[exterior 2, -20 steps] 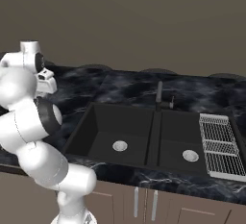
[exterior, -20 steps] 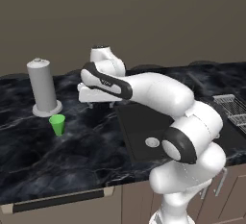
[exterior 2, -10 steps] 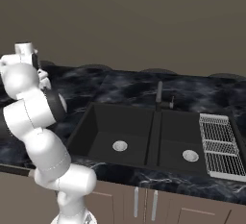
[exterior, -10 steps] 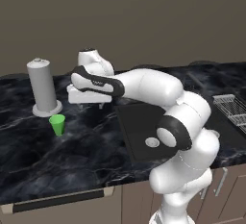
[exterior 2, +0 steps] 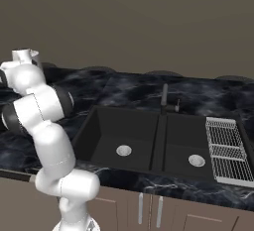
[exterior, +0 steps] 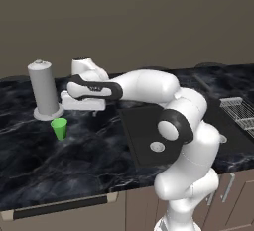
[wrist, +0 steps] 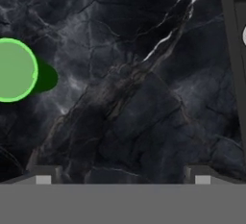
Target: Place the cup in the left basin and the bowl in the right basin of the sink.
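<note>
Dark marbled stone forms the counter (exterior: pixel 84 150), running along a plain brown wall. From the right base view the sink (exterior 2: pixel 158 141) lies fully open to sight: the left basin (exterior 2: pixel 119 138) with its round silver drain, the divider, the right basin (exterior 2: pixel 191 148) with a grey wire rack (exterior 2: pixel 225 148) at its edge, and the slim dark faucet (exterior 2: pixel 164 98) behind. The left base view gives just a slice of that black basin behind the arm's elbow, but it shows the cup (exterior: pixel 59 128), bright green and upright on the counter, well left of the sink and just in front of a tall grey cylinder (exterior: pixel 43 88) on a round base.

Reaching left from the base, the arm stretches out roughly level over the counter, its gripper (exterior: pixel 79 107) pointing down, above and right of the cup, apart from it. Jaws stand wide apart with nothing between them. In the hand view the two fingertips (wrist: pixel 44 176) frame bare stone, while the cup (wrist: pixel 14 70) appears from above as a green circle at the left edge, off to the side of the fingers.
</note>
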Controlling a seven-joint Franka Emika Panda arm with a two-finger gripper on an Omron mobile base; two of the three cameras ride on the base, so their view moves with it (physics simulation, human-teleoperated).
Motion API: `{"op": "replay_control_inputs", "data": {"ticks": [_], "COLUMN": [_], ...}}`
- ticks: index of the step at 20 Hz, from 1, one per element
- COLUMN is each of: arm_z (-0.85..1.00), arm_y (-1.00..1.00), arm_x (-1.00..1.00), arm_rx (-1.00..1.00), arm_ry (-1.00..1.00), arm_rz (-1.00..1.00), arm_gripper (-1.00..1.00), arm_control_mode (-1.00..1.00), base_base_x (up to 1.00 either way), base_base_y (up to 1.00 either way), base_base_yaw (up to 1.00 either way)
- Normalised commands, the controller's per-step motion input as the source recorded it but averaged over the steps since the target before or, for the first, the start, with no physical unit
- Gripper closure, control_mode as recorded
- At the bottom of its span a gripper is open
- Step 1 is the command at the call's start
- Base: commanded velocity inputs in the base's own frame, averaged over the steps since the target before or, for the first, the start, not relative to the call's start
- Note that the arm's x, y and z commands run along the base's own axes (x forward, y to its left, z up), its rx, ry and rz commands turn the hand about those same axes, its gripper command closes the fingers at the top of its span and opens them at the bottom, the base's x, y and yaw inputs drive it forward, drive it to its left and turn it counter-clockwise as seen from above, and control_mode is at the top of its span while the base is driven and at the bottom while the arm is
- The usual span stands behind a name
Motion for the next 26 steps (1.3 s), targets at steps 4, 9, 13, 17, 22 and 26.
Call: {"op": "replay_control_inputs", "data": {"ticks": [4, 9, 13, 17, 22, 26], "arm_z": [-0.16, -0.25, -0.24, -0.18, -0.17, -0.15], "arm_y": [0.31, 0.16, 0.09, 0.01, 0.04, 0.13], "arm_x": [0.11, 0.01, 0.0, 0.02, 0.09, 0.16], "arm_rx": [0.0, 0.0, 0.0, 0.0, -0.01, -0.01], "arm_ry": [0.0, 0.02, 0.0, 0.0, 0.0, 0.0], "arm_rz": [-0.07, -0.06, -0.06, -0.06, -0.07, -0.08], "arm_gripper": [-1.0, -1.0, -1.0, -1.0, -1.0, -1.0], "arm_control_mode": [-1.0, -1.0, -1.0, -1.0, -1.0, -1.0], "base_base_x": [0.0, 0.0, 0.0, 0.0, 0.0, 0.0], "base_base_y": [0.0, 0.0, 0.0, 0.0, 0.0, 0.0], "base_base_yaw": [0.0, 0.0, 0.0, 0.0, 0.0, 0.0]}}
